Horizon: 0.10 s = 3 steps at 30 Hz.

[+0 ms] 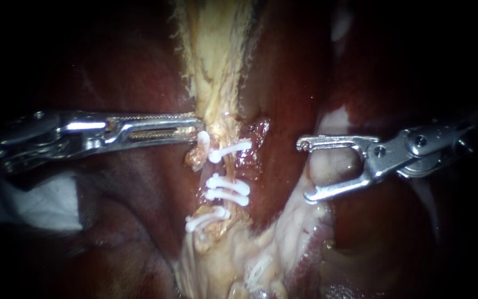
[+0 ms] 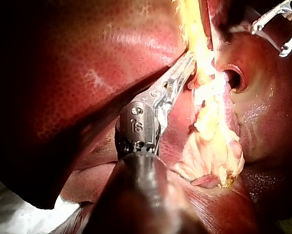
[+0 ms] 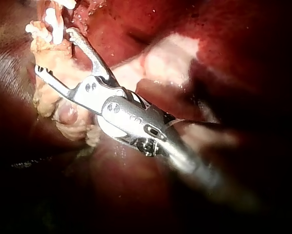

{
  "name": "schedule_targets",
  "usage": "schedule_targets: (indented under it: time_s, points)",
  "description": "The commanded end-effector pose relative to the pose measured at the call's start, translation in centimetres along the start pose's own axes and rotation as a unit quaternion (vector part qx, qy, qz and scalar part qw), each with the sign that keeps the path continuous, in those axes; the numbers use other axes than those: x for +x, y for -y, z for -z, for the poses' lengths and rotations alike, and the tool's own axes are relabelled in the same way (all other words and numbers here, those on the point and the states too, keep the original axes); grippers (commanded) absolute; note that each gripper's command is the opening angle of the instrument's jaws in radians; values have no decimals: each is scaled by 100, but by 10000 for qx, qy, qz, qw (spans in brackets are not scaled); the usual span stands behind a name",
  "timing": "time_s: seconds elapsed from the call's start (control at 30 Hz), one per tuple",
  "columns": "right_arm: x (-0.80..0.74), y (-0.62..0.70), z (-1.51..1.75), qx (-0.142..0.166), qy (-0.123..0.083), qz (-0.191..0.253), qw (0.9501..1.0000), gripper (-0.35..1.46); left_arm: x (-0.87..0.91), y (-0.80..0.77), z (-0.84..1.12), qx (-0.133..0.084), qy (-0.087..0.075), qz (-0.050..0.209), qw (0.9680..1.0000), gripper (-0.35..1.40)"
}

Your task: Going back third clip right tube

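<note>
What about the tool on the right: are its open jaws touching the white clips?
Apart. The endoscope view shows the right instrument, jaws open, with a band of dark red tissue plainly between its jaw tips and the white clips.

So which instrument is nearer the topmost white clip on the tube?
Left. The left instrument, jaws shut on the pale tissue strand, lies right beside the topmost clip; the right instrument, jaws open, sits clear of it on the other side.
</note>
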<state>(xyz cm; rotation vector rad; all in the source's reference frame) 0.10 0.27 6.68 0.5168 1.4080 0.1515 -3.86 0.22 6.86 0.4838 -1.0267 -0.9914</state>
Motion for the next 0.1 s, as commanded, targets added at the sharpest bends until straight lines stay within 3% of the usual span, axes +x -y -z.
schedule_targets:
  time_s: [0.03, 0.1]
  points:
    - [0, 0, 1, 4, 2, 1, 10000, 60, 0, 0, 0, 3, -1, -1, 10000, -35]
    - [0, 0, 1, 4, 3, 1, 10000, 60, 0, 0, 0, 3, -1, -1, 10000, -35]
